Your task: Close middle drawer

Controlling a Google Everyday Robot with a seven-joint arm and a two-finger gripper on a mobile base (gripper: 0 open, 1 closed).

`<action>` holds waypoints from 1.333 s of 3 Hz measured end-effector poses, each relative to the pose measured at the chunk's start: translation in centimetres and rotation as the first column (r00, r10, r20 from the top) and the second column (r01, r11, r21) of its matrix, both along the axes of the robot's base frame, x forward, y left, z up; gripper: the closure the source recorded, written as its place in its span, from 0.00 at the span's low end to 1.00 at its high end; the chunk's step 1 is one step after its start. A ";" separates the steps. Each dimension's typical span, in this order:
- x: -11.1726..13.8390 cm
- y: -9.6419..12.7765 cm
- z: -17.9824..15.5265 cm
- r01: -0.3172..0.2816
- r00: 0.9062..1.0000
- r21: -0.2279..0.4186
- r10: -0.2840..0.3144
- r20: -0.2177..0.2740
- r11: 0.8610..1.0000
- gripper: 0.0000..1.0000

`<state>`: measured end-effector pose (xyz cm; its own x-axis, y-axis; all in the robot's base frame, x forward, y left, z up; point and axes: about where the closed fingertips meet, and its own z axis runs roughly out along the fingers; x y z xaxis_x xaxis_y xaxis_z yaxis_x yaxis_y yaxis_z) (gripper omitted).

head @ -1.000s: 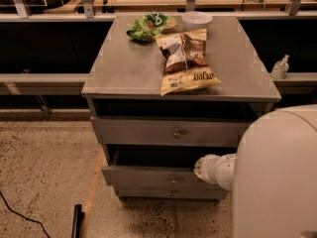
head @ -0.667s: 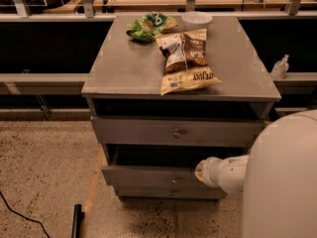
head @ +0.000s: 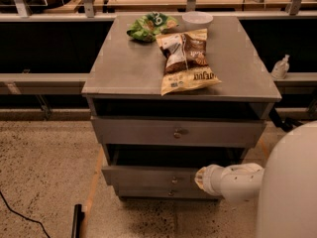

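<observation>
I see the middle drawer open low in the cabinet, front facing me, long axis left-right; my gripper sits at its front's right end; its grip I cannot tell.

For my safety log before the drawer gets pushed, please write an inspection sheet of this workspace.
Surface: grey cabinet top, carrying snacks.
Job's things: middle drawer pulled out, dark gap above it.
Clutter: brown chip bag, green snack bag, white bowl.
Grippers: gripper at the middle drawer's front, beside its knob.
Cables: black cable on the floor, picture's left.
Surroundings: speckled floor; small bottle on a ledge beside the cabinet.
</observation>
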<state>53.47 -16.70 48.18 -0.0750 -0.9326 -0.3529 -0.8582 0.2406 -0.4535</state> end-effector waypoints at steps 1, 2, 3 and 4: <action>-0.1 0.0 -0.1 0.001 1.000 0.001 -0.001 -0.001 1.000 1.00; -0.1 0.0 -0.1 0.001 1.000 0.001 -0.001 -0.001 1.000 1.00; 0.9 -0.6 -1.4 0.020 0.999 -0.002 -0.020 0.032 1.000 1.00; 2.0 -0.6 -3.6 0.013 0.997 -0.002 -0.012 0.082 1.000 1.00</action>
<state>55.51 -17.30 44.53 -0.0576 -0.9326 -0.3563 -0.8151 0.2500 -0.5226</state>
